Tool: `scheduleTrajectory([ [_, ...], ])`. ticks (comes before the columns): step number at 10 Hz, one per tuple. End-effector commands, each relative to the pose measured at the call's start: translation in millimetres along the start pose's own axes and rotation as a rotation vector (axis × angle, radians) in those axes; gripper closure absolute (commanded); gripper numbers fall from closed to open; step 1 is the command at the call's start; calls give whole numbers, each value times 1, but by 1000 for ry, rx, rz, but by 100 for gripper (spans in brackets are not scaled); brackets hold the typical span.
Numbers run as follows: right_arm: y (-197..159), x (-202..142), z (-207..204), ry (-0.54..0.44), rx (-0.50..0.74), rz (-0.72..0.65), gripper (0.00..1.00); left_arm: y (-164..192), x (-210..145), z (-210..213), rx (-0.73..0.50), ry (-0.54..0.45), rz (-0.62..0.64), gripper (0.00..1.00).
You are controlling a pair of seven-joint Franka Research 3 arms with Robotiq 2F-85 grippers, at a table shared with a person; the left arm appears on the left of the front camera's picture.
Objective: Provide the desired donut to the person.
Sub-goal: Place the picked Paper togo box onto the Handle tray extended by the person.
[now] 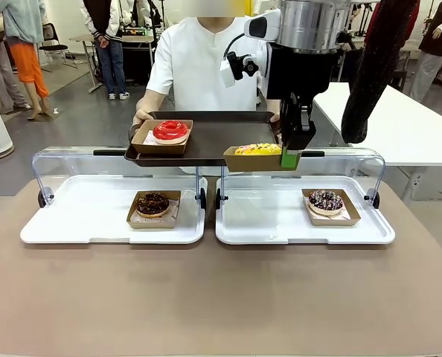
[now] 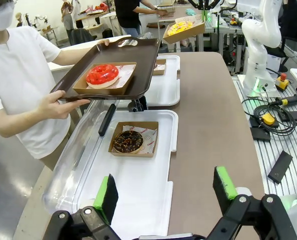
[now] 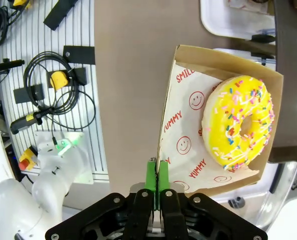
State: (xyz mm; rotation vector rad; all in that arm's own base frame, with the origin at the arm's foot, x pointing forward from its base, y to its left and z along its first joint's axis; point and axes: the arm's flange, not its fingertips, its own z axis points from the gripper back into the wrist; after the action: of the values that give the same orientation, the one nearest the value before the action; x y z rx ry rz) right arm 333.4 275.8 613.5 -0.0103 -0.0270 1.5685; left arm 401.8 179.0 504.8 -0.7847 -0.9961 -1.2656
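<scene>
Brown table (image 1: 221, 297) carrying two white trays: left tray (image 1: 79, 216) holds a chocolate donut (image 1: 152, 203) in a cardboard boat; right tray (image 1: 280, 219) holds a second dark, sprinkled donut (image 1: 326, 200) in its own boat. Clear lids (image 1: 65, 160) stand folded back behind both trays. At the far side, a person (image 1: 199, 63) in a white shirt holds a dark serving tray (image 1: 213, 137) level above the lids; the left wrist view shows one hand (image 2: 63, 104) gripping its near edge. On that tray, toward the robot's left, sits a red donut (image 1: 170, 131) in a boat.

Right gripper (image 1: 289, 158): jaws pressed together, pinching the thin wall of a boat (image 1: 260, 159) that carries the yellow donut (image 1: 257, 149) with coloured sprinkles. This boat is held in the air at the serving tray's near right edge, above the left end of the right tray's lid; whether it touches the tray cannot be told. In the right wrist view the green pads (image 3: 157, 175) clamp the cardboard rim, with the donut lying on printed paper (image 3: 183, 145) inside.

Left gripper (image 2: 166, 195): fingers spread wide, holding nothing, held back on the robot's side and tilted toward the left tray.
</scene>
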Motion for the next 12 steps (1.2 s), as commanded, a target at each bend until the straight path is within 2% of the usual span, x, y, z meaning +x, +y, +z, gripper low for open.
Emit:
scheduleTrajectory([
  [1, 0, 0, 0, 0, 0, 0, 98, -1, 1, 1, 6, -8, -6, 0],
  [4, -25, 13, 28, 0, -98, -50, 98, -1, 1, 1, 6, -8, -6, 0],
  [7, -82, 14, 37, 2, -146, -76, 98, -1, 1, 1, 6, -8, -6, 0],
  [10, -136, 3, 26, -61, -96, 60, 98, -1, 1, 1, 6, -8, -6, 0],
  [12, -157, -3, 18, -57, -86, 116, 98, -1, 1, 1, 6, -8, -6, 0],
])
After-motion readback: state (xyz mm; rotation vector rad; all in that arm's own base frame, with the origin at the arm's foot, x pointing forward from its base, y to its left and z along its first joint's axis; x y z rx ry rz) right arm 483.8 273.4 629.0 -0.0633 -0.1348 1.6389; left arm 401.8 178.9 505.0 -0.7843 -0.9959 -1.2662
